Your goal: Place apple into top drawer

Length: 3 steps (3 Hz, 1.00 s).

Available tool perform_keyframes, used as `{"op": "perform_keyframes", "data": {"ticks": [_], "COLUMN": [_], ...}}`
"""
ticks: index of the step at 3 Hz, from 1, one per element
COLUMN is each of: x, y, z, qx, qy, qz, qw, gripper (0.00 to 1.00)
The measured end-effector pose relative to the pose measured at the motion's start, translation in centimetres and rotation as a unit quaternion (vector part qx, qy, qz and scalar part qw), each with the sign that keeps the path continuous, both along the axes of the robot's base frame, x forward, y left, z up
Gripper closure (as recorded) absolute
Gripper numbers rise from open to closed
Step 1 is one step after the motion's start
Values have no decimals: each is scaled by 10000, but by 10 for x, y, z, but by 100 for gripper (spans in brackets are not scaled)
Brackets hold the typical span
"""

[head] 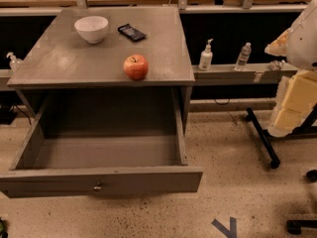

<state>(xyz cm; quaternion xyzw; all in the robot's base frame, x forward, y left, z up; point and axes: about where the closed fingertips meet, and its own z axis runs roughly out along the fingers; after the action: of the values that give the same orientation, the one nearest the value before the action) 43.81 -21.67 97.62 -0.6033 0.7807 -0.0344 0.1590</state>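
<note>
- Apple (135, 66) sits upright on the counter (64, 58), close to the near edge and right of centre, with nothing touching it.
- Top drawer (148, 180) stands pulled out toward the near side, below the apple; knob (97, 186) is at the centre of the front panel.
- End effector is in view at the right edge, and it is spread.
- Step in hand, as judged: pick-up not yet begun.
- Next move calls for a grip across the apple's round sides, a lift, then a carry near and down into the drawer.
- Bowl (91, 29) is far and well apart.

table (59, 58): grey top, scuffed
back: white bowl (91, 29) — dark flat item (132, 32) lay beside it
front edge: apple (136, 67) sat upright
</note>
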Motion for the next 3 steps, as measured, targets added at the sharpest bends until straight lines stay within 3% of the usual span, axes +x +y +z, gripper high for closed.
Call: {"op": "perform_keyframes", "data": {"ticks": [1,2,3], "x": [0,34,116], "y": [0,13,59], "z": [1,1,9], "qx": [4,234,847], "qy": [-14,-156,-540], "qz": [0,112,552], "qw": [10000,9995,9934], "gripper": [0,0,0]}}
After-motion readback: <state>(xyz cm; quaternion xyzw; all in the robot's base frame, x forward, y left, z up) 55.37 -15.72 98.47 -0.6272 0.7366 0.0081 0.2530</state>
